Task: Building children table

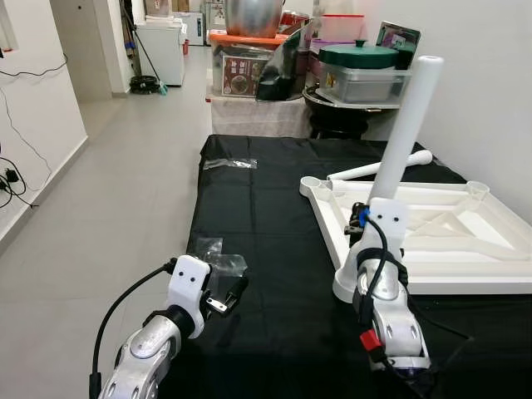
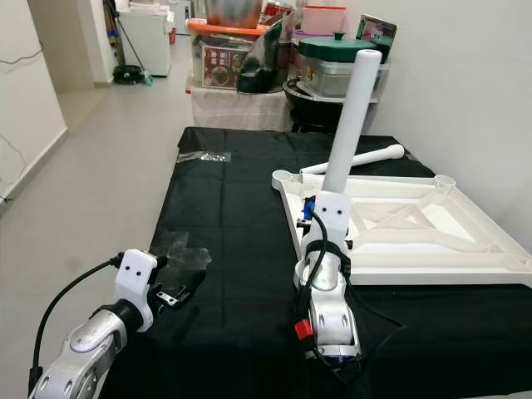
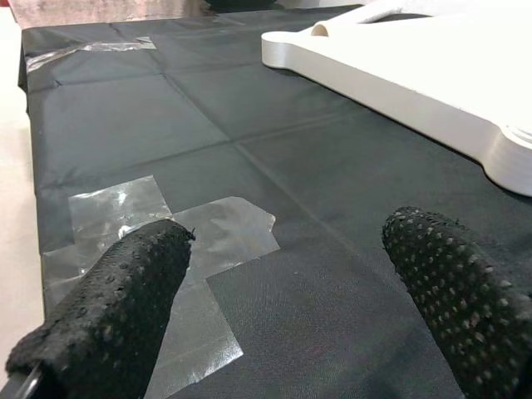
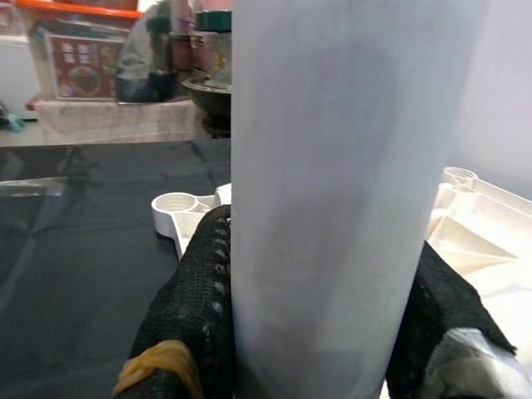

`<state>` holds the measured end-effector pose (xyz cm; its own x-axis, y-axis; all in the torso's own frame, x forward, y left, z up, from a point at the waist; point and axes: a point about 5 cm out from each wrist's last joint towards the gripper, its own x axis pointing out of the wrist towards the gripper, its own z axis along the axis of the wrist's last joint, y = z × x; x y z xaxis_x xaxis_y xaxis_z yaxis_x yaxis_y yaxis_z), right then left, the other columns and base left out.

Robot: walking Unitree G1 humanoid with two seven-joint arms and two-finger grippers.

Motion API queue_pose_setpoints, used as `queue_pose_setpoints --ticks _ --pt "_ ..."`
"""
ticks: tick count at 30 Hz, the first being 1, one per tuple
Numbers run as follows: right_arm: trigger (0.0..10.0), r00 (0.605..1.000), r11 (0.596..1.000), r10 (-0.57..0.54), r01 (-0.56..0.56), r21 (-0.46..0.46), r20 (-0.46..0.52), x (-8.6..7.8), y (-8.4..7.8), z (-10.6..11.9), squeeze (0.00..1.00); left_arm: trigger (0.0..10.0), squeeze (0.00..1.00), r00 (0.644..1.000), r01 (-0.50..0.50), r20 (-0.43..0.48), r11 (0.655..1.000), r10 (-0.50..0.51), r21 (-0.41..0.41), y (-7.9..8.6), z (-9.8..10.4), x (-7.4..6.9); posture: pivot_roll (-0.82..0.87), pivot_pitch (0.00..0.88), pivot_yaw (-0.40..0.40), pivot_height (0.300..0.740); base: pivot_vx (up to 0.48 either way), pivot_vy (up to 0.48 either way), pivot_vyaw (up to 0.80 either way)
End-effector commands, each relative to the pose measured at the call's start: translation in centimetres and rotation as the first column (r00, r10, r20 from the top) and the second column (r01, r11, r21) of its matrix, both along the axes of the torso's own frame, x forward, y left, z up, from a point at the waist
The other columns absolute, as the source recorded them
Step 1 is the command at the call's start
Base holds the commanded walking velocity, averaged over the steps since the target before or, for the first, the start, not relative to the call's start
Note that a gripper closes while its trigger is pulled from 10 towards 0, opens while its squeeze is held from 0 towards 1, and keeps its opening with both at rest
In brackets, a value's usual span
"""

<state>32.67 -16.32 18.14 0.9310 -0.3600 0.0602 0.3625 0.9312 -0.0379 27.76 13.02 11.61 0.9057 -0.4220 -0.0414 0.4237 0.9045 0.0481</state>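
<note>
A white children's table top (image 1: 465, 285) lies upside down on the black cloth (image 1: 266, 208), on the right. My right gripper (image 4: 320, 312) is shut on a white table leg (image 1: 407, 125), which stands tilted over the top's near left corner socket (image 1: 342, 288). My wrist hides the leg's lower end. A second white leg (image 1: 378, 169) lies beyond the top's far edge. My left gripper (image 1: 226, 298) hovers open and holds nothing, low over clear tape patches (image 3: 166, 249) near the cloth's front left.
Another strip of clear tape (image 1: 230, 164) lies at the cloth's far left. Behind the table stand an orange-lidded box (image 1: 245, 58), a green-lidded container (image 1: 359, 71) and pots. A white wall runs on the right, and tiled floor (image 1: 108, 208) lies to the left.
</note>
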Motion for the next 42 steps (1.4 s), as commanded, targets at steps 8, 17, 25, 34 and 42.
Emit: queue_pose_setpoints --ticks 8,17,25,34,42 --pt "10.0 0.997 0.998 0.069 -0.069 0.017 -0.019 0.2 -1.3 -1.0 0.98 10.0 0.0 1.0 0.003 -0.01 1.0 -0.003 0.006 0.1 -0.4 -0.1 0.09 0.0 -0.086 0.74 0.0 0.0 0.0" --pt "10.0 0.77 0.773 0.626 -0.633 0.028 0.127 0.9 0.4 1.2 0.0 10.0 0.0 1.0 0.006 -0.007 1.0 -0.006 0.006 0.1 -0.4 0.0 0.08 0.0 -0.087 0.74 0.0 0.0 0.0" --pt "3.5 0.528 0.53 0.846 -0.847 -0.028 0.072 0.2 2.9 0.7 0.0 10.0 0.0 1.0 0.005 -0.005 1.0 -0.005 0.007 -0.1 -0.3 0.0 0.09 0.0 -0.093 0.74 0.0 0.0 0.0" --pt "0.0 0.427 0.429 0.901 -0.903 -0.027 0.073 -0.4 4.1 -0.5 0.0 10.0 0.0 1.0 -0.004 -0.004 1.0 0.004 0.008 0.3 -0.3 -0.1 0.1 0.0 -0.096 0.74 0.0 0.0 0.0" --pt "0.0 0.541 0.54 0.841 -0.837 -0.085 0.017 0.3 2.5 -0.6 0.0 10.0 0.0 1.0 0.004 -0.009 1.0 -0.004 0.009 0.0 -0.5 -0.2 0.09 0.0 -0.089 0.74 0.0 0.0 0.0"
